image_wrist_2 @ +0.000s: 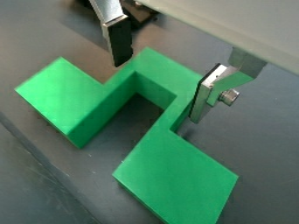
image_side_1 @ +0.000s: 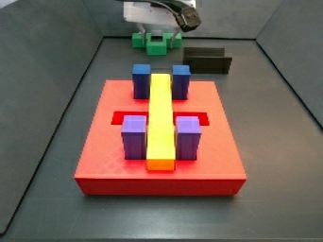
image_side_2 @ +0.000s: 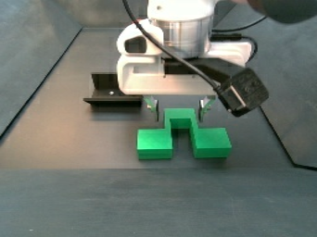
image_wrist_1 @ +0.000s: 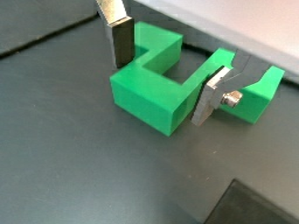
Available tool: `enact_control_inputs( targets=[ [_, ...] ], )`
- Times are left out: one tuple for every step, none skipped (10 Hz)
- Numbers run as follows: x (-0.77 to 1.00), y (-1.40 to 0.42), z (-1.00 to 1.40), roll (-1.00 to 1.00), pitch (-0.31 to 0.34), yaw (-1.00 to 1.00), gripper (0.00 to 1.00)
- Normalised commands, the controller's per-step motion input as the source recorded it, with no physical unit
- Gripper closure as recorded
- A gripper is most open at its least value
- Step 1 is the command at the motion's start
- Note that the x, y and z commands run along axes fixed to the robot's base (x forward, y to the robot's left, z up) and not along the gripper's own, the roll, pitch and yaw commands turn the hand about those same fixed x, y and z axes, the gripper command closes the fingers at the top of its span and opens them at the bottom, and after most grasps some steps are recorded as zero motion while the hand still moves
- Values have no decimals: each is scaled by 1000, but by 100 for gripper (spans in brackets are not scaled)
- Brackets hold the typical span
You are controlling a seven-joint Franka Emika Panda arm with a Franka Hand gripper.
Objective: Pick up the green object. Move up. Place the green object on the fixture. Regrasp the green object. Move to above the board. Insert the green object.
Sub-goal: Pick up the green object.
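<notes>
Both wrist views: one green object between gripper jaws

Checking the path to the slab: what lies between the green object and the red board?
Only bare dark floor, in a side view, separates the green object, straddled by the claw, from the board; the fixture sits aside.

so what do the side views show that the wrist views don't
Only the side views show the board with its yellow bar, blue and purple blocks, and the fixture standing apart from the green object.

Only the wrist views show the fingers close up, straddling the jutting middle with visible gaps.

Both show the tool low over the green object on the dark floor.
</notes>
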Motion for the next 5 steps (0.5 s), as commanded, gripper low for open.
enact_control_inputs(
  targets=[
    [0,0,-283,-6,-1,77,0],
    [0,3,-200,-53,-26,177,0],
    [0,34,-106,-109,-66,229,0],
    [0,23,-49,-134,-83,243,0],
    [0,0,-34,-99,-67,197,0]
  ],
)
